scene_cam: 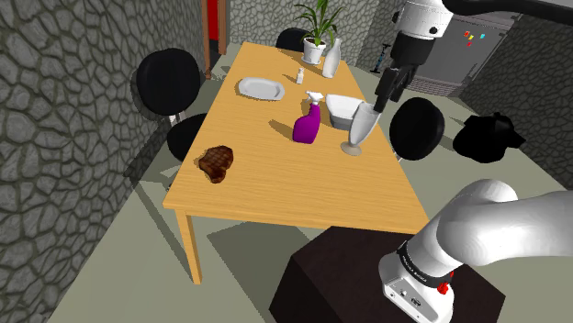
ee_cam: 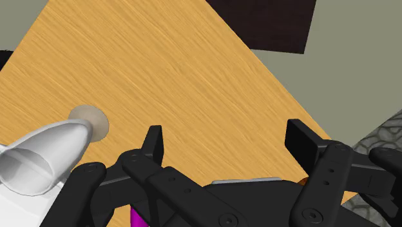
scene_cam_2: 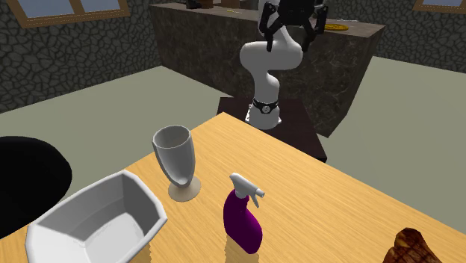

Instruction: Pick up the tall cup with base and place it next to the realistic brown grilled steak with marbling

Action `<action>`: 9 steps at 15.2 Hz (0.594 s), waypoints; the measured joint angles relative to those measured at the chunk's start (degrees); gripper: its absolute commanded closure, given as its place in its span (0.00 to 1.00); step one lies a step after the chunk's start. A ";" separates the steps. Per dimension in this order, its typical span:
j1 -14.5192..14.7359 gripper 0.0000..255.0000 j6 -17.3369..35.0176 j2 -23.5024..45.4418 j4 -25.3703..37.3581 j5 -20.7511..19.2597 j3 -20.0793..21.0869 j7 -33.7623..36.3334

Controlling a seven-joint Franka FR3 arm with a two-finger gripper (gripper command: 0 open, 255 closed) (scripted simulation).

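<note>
The tall cup (scene_cam: 358, 130), pale grey with a round foot, stands upright on the wooden table (scene_cam: 275, 183) near the shoulder view's right edge of it. My black gripper (scene_cam: 387, 90) hangs in the air above the cup and slightly to its right, apart from it. In the wrist view the gripper (ee_cam: 229, 145) is open with only bare tabletop between its fingers (ee_cam: 153, 143), and the cup (ee_cam: 45, 158) lies off to one side. The brown steak (scene_cam: 218, 161) rests near the table's opposite long edge. The second exterior view shows the cup (scene_cam_2: 175, 161) and a corner of the steak (scene_cam_2: 411, 246).
A purple spray bottle (scene_cam: 308, 121) and a white bowl (scene_cam: 344, 108) stand close to the cup. Farther back are a plate (scene_cam: 260, 88), a small bottle (scene_cam: 299, 76), a white vase (scene_cam: 331, 59) and a potted plant (scene_cam: 317, 27). Black chairs (scene_cam: 168, 81) flank the table.
</note>
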 measured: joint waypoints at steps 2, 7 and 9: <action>-0.09 0.00 0.46 0.38 -0.06 -0.29 -0.44 -0.58; -1.22 0.00 6.23 3.90 -1.98 -3.34 -5.41 -6.79; -1.71 0.00 8.90 6.34 -2.02 -4.53 -7.70 -9.63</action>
